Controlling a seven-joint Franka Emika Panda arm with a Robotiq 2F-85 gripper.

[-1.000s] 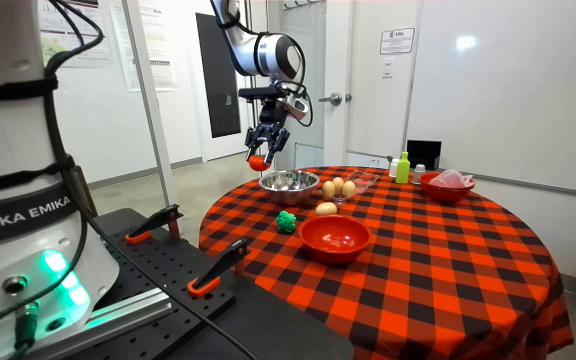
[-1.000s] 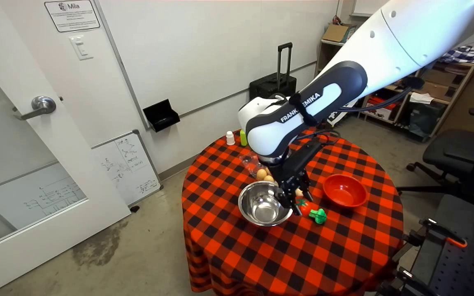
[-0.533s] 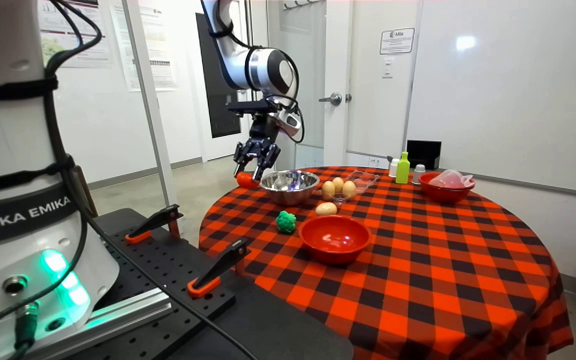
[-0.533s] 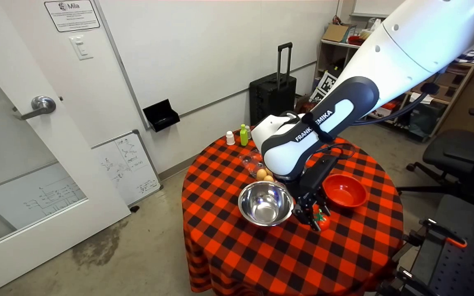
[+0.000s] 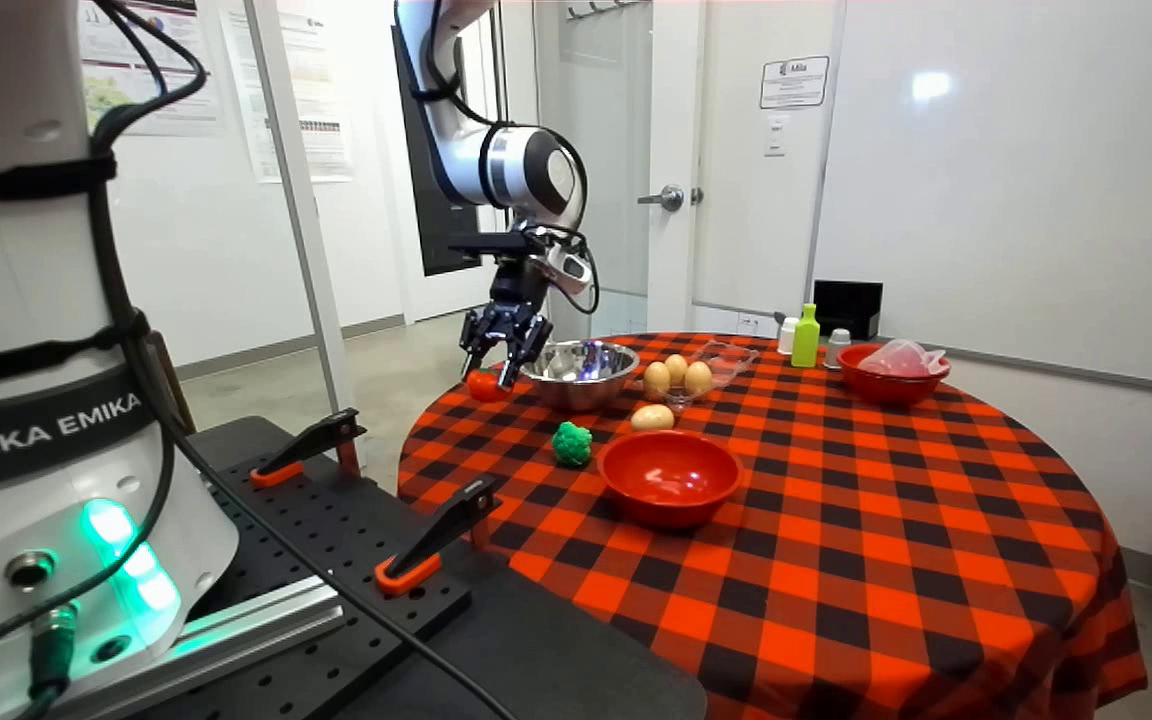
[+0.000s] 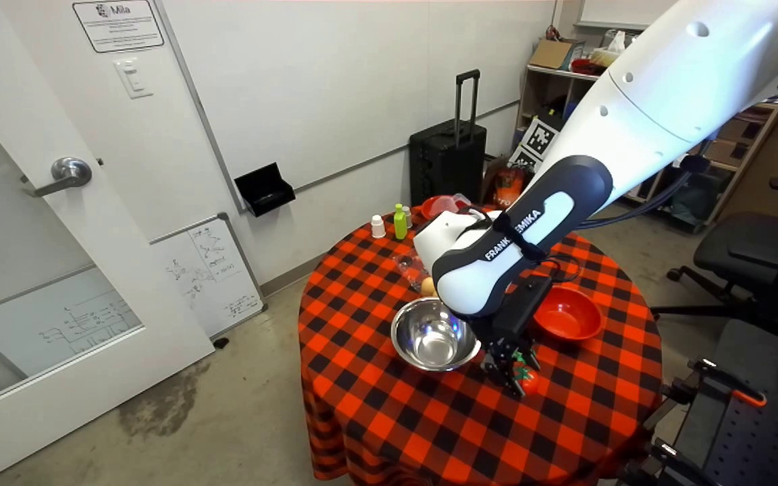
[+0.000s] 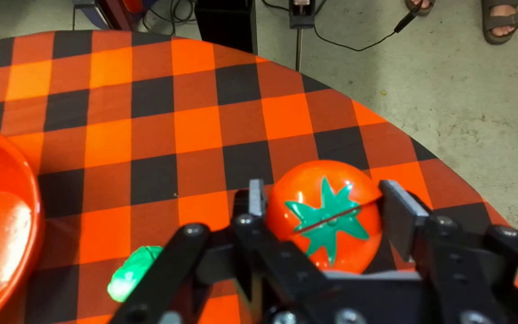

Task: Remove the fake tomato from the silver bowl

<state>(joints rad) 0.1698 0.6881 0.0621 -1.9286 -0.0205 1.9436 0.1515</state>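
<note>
The claw point(image 5: 487, 376) is clamped on the tomato point(image 7: 325, 213): in the wrist view its pads point(image 7: 403, 222) bear on opposite sides, with the tomato's green top marking visible between them. The tomato is positioned outside the silver bowl point(image 5: 586, 392) – beside it and separated from it in both exterior views – near the checked surface point(image 5: 836, 590). Contact between the tomato and the surface cannot be determined. The silver bowl stands upright. A piece of broccoli point(image 5: 572, 445), partly covered by the claw in the wrist view, lies between the tomato and a red bowl point(image 5: 671, 512). In an exterior view, a single egg point(image 5: 653, 417) lies near the rim of that red bowl, and three eggs point(image 5: 676, 369) are grouped near the silver bowl, next to a clear carton point(image 5: 731, 362). Farther along the surface stand a green bottle point(image 5: 805, 342) and another red bowl point(image 5: 891, 389) containing clear plastic point(image 5: 898, 358).
</note>
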